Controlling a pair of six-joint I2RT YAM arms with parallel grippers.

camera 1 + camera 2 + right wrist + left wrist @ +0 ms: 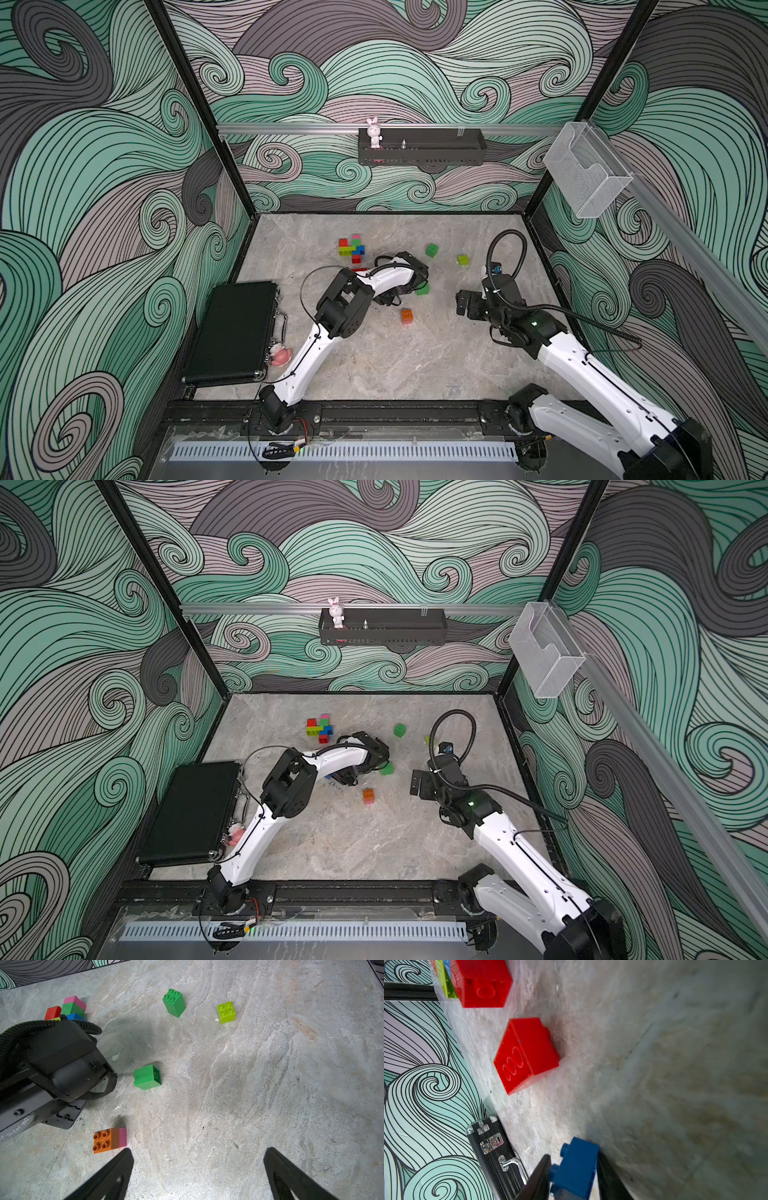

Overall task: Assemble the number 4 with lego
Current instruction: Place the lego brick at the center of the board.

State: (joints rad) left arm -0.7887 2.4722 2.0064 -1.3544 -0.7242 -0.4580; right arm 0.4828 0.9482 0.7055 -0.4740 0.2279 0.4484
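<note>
Blue brick sits within the left hand; grip cannot be confirmed. Right hand is released over the counter.

Stone tabletop: lego bricks, black case

The enclosure walls carry a printed swirling wave pattern in teal, mint, mauve and grey with black contour lines. Black metal corner posts join the panels at the rear. A horizontal aluminium rail crosses the rear wall. A black perforated metal shelf hangs from it, with a small white rabbit figurine at its left end. A white wire-mesh basket is fixed high on the right-hand wall. The base is a grey marble-pattern tabletop. A closed black carry case with chrome latches lies flat along its left edge. A white slotted strip borders the near side. Lighting is even and diffuse.
</note>
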